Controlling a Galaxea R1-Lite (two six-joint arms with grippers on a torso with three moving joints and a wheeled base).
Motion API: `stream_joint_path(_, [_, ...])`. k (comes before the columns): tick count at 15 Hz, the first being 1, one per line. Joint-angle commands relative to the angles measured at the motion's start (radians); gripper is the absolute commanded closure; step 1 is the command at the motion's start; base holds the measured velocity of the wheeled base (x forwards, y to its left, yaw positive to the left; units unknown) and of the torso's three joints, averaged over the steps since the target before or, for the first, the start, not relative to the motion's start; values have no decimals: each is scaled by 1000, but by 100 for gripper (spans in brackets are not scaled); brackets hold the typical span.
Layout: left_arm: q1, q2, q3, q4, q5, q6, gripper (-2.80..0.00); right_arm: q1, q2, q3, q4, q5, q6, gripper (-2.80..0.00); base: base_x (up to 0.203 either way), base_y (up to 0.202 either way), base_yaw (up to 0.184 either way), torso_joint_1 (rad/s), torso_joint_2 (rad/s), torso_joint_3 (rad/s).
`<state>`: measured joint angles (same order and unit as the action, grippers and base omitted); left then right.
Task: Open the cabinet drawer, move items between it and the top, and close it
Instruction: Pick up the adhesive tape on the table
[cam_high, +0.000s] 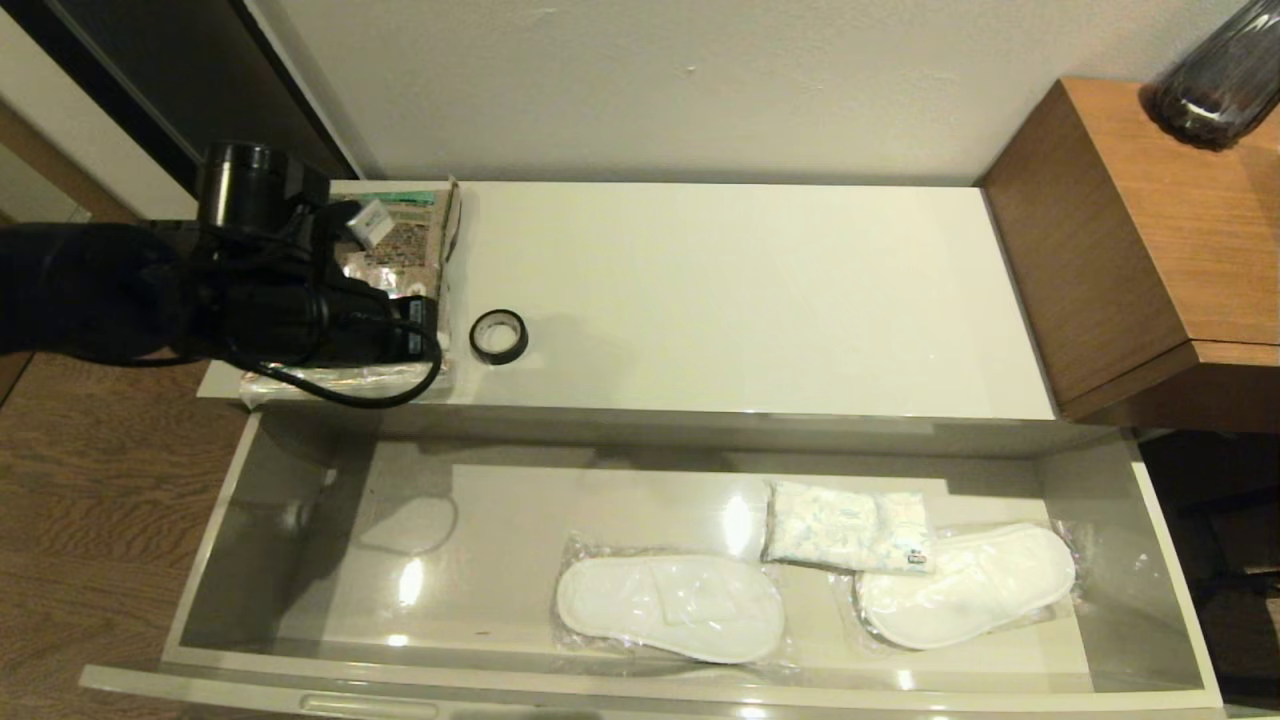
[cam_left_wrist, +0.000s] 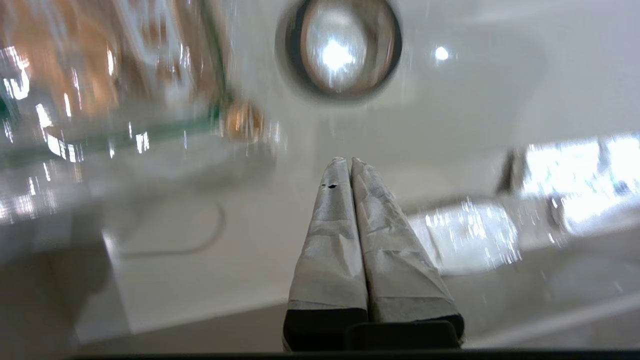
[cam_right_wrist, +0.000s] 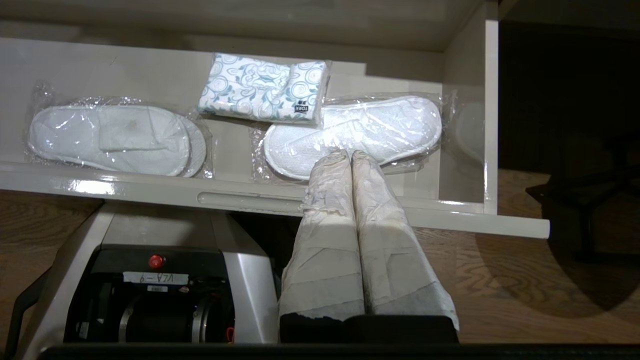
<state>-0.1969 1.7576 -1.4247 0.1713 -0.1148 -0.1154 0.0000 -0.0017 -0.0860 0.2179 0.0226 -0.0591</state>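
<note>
The cabinet drawer (cam_high: 640, 690) stands pulled out, its front (cam_right_wrist: 150, 190) also in the right wrist view. A white soft pack (cam_high: 848, 527) (cam_right_wrist: 262, 87) lies inside at the right, its edge on a slipper bag. On the top (cam_high: 750, 290), the brown-and-green packet (cam_high: 410, 235) (cam_left_wrist: 125, 75) lies at the left end, partly under my left arm (cam_high: 300, 320). The black tape roll (cam_high: 498, 336) (cam_left_wrist: 295, 75) lies beside it. My left gripper (cam_left_wrist: 350, 161) is shut and empty above the top, short of the roll. My right gripper (cam_right_wrist: 350, 154) is shut and empty before the drawer front.
Two clear bags of white slippers (cam_high: 670, 605) (cam_high: 965, 585) lie in the drawer; its left half is bare. A taller brown wooden unit (cam_high: 1130, 240) with a dark vase (cam_high: 1220, 80) stands at the right. My base (cam_right_wrist: 150, 280) sits below the drawer front.
</note>
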Motion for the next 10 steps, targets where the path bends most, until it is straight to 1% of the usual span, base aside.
stream_joint_path(1, [-45, 75, -89, -1, 75, 0, -5, 0, 2, 0, 1, 0, -1, 0, 0, 0, 0, 0, 0, 0])
stream_joint_path(2, [-65, 104, -116, -4, 147, 4, -280, 0, 2, 0, 0, 0, -1, 0, 0, 0, 0, 0, 0, 0])
stream_joint_path(3, [-83, 137, -153, -7, 219, 10, -280, 0, 2, -1, 1, 0, -1, 0, 0, 0, 0, 0, 0, 0])
stream_joint_path(4, [-96, 151, -171, -9, 248, 16, -280, 0, 2, -1, 1, 0, -1, 0, 0, 0, 0, 0, 0, 0])
stream_joint_path(6, [-107, 187, -236, -5, 263, 21, -280, 0, 2, 0, 0, 0, -1, 0, 0, 0, 0, 0, 0, 0])
stream_joint_path(10, [-118, 232, -262, -9, 271, 44, -280, 0, 2, 0, 1, 0, -1, 0, 0, 0, 0, 0, 0, 0])
